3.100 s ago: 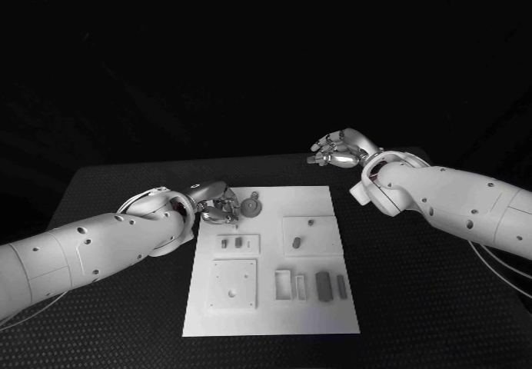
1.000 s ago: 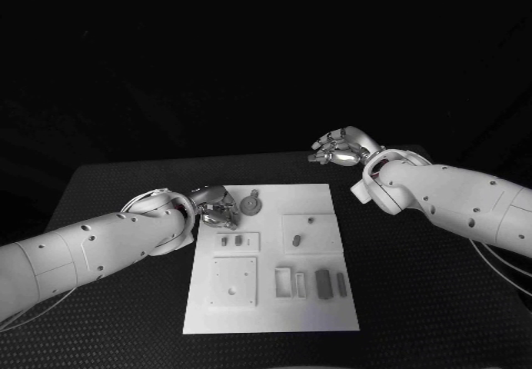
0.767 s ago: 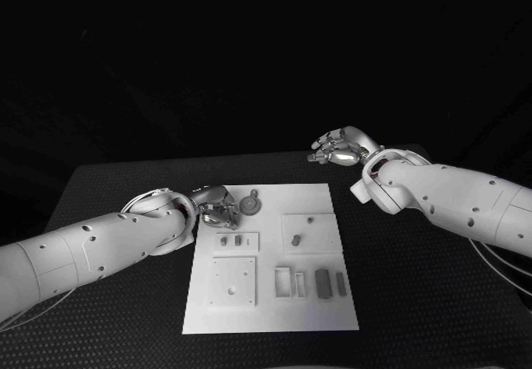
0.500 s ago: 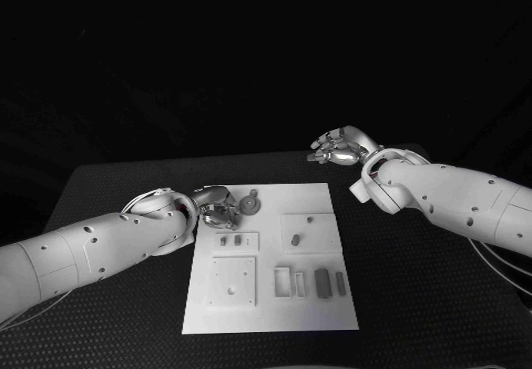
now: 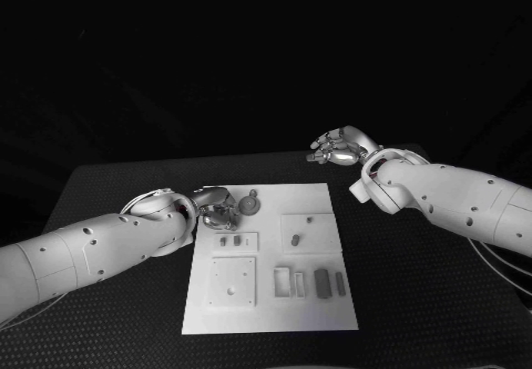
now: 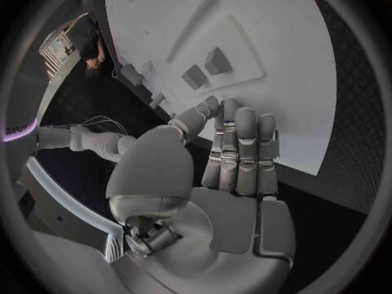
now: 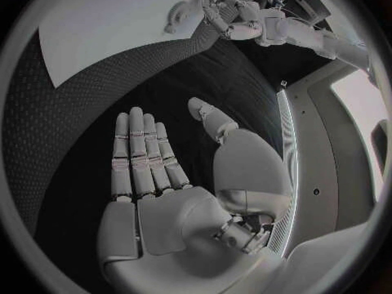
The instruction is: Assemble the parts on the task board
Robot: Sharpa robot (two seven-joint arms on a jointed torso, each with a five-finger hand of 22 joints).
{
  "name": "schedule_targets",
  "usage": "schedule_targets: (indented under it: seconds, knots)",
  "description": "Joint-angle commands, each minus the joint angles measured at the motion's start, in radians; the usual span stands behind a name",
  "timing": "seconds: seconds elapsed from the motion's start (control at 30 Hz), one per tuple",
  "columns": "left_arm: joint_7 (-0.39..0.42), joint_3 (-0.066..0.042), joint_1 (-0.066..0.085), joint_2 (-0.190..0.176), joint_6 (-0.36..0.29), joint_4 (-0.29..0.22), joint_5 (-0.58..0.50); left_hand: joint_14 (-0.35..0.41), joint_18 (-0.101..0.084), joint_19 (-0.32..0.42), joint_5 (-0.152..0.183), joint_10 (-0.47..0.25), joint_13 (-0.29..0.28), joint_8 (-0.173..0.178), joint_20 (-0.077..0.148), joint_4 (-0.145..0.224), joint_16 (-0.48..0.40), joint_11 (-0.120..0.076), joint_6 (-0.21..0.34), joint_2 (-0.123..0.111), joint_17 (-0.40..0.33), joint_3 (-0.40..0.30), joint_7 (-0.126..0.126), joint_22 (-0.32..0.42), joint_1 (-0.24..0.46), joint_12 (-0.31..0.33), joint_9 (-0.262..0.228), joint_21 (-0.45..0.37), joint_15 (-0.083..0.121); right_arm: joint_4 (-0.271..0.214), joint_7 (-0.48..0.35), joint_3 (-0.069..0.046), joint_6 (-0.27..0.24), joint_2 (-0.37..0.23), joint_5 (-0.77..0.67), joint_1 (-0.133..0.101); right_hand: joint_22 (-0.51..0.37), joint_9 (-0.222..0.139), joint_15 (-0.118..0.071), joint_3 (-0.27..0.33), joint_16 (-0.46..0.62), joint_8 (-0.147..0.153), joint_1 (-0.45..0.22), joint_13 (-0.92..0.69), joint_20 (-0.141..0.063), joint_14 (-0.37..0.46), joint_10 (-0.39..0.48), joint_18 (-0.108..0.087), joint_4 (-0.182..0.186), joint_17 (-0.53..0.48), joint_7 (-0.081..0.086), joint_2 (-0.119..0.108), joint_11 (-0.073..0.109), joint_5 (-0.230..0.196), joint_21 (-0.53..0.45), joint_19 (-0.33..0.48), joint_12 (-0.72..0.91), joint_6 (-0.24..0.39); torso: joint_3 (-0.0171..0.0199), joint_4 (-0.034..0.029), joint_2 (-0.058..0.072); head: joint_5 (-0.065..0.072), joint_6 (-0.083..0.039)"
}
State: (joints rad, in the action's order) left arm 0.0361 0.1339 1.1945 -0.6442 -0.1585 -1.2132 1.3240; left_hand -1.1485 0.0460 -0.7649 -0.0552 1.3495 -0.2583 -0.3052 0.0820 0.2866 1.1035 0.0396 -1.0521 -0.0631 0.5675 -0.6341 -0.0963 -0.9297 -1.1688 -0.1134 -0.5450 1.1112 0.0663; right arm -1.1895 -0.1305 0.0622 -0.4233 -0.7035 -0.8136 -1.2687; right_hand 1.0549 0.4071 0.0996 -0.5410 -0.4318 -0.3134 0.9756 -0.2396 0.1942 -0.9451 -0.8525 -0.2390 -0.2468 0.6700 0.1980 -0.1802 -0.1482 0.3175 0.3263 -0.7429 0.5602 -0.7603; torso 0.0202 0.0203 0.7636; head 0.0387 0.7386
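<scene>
Hands (image 5: 218, 209) (image 5: 338, 147) empty, apart, by task board (image 5: 321, 315).

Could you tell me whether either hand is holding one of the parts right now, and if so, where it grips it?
Nothing is held. The left hand is curled and empty over the task board's edge; the right hand hangs open above bare table.

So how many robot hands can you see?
2. The left hand is at the far left corner of the white task board, beside a round part. The right hand is off the board, over the black table beyond its far right corner.
</scene>
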Motion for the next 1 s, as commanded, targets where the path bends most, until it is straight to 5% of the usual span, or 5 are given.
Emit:
schedule_targets:
  seconds: [0.03, 0.2, 0.33, 1.0]
  knots:
    - [0.003, 0.007, -0.009, 0.001, 0.037, -0.002, -0.021, 0.000, 0.008, -0.007, -0.002, 0.002, -0.001, -0.001, 0.083, 0.000, 0.005, -0.002, -0.003, 0.007, 0.000, -0.005, -0.003, -0.002, 0.000, 0.004, 0.000, -0.005, 0.005, 0.000, -0.010, 0.000, 0.012, 0.000, 0.001, 0.001, -0.001, -0.001, 0.005, 0.004, 0.006, -0.005, 0.007, 0.002, 0.007, -0.004, -0.007, 0.003, 0.000, -0.001, 0.017, -0.001, -0.002, 0.005, -0.005, -0.001, -0.004, 0.007, -0.0011, -0.0002, 0.000, 0.001, -0.001]
    - [0.010, 0.007, -0.009, 0.002, 0.039, -0.008, -0.029, 0.006, 0.005, -0.001, 0.002, -0.005, 0.001, 0.047, 0.081, 0.000, 0.005, 0.003, 0.087, -0.006, 0.000, 0.000, -0.038, -0.006, -0.001, 0.015, 0.022, -0.008, 0.001, 0.001, -0.010, 0.000, 0.011, 0.000, 0.001, 0.001, -0.001, -0.002, 0.005, 0.005, 0.008, -0.005, 0.007, 0.004, 0.008, -0.003, -0.006, 0.003, 0.000, -0.002, 0.018, -0.002, -0.003, 0.006, -0.007, 0.000, -0.005, 0.007, -0.0014, -0.0005, 0.000, 0.001, -0.001]
    - [0.013, 0.007, -0.009, 0.001, 0.032, -0.010, -0.029, 0.009, 0.004, 0.002, 0.002, -0.006, 0.002, 0.068, 0.079, 0.001, 0.009, 0.004, 0.134, -0.026, 0.001, 0.005, -0.042, -0.010, -0.008, 0.020, 0.034, -0.009, -0.001, 0.000, -0.010, 0.000, 0.011, 0.000, 0.001, 0.001, -0.001, -0.002, 0.005, 0.005, 0.009, -0.005, 0.007, 0.006, 0.008, -0.002, -0.005, 0.003, 0.000, -0.002, 0.018, -0.002, -0.003, 0.006, -0.008, 0.001, -0.005, 0.008, -0.0013, -0.0016, 0.000, 0.001, -0.001]
    - [0.017, 0.006, -0.009, -0.008, -0.001, -0.009, -0.040, 0.006, 0.005, -0.002, 0.002, 0.001, -0.001, 0.083, 0.080, 0.000, 0.019, 0.002, 0.181, -0.037, 0.005, 0.011, -0.038, -0.017, -0.016, 0.023, 0.044, -0.008, 0.002, 0.001, -0.011, 0.000, 0.013, -0.001, 0.002, 0.003, -0.001, -0.003, 0.006, 0.006, 0.011, -0.005, 0.009, 0.009, 0.009, -0.001, -0.005, 0.003, 0.000, -0.002, 0.018, -0.002, -0.003, 0.005, -0.010, 0.002, -0.005, 0.008, 0.0000, -0.0006, 0.000, 0.001, -0.003]
